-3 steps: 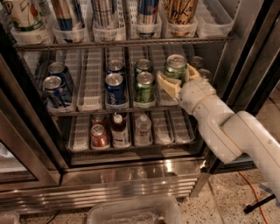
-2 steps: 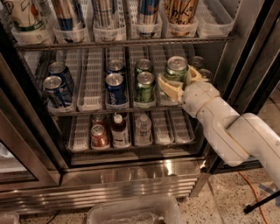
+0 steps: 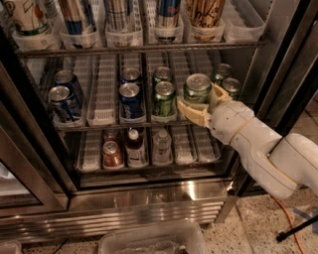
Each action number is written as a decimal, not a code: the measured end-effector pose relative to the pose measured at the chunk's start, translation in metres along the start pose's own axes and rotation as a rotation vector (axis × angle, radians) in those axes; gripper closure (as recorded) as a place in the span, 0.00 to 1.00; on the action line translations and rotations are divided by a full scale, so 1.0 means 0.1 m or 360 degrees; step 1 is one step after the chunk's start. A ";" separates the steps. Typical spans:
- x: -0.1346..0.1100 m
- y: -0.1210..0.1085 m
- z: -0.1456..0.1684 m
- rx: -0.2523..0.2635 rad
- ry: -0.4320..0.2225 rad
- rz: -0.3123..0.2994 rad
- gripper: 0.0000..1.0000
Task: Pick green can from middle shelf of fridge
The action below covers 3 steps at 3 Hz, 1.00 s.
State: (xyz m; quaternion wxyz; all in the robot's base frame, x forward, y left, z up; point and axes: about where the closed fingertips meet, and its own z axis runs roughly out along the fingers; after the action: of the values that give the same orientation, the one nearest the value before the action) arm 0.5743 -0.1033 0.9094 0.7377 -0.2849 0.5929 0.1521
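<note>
The fridge [image 3: 149, 198] stands open, with a steel base and wire racks. On the middle shelf [image 3: 99, 124], white lane trays hold blue cans [image 3: 130, 100] on the left and green cans [image 3: 164, 97] in the middle and right. My gripper [image 3: 198, 100] reaches in from the right at the shelf's front. Its pale fingers [image 3: 191, 113] are closed around one green can [image 3: 197, 88], one finger on its left and one on its right. The can is held upright above its lane. Two more green cans [image 3: 231, 87] stand behind my wrist.
Tall cans and cups [image 3: 117, 15] fill the top rack. Small bottles and a red can [image 3: 112, 154] stand on the bottom rack. Dark door frames flank the opening on the left [image 3: 30, 149] and right [image 3: 293, 64]. A clear plastic bin [image 3: 149, 240] and an orange cable [image 3: 285, 218] lie on the floor.
The gripper and the green can in it have moved together, slightly down and towards the shelf's front. The other cans have not moved.
</note>
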 end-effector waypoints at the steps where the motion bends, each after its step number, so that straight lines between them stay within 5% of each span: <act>1: -0.05 0.25 -0.09 -0.0186 0.0050 -0.0021 1.00; 3: -0.18 0.67 -0.23 -0.0531 0.0082 -0.0033 1.00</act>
State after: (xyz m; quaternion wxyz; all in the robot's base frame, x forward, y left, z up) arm 0.5140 -0.0624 0.9077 0.6662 -0.4134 0.5751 0.2336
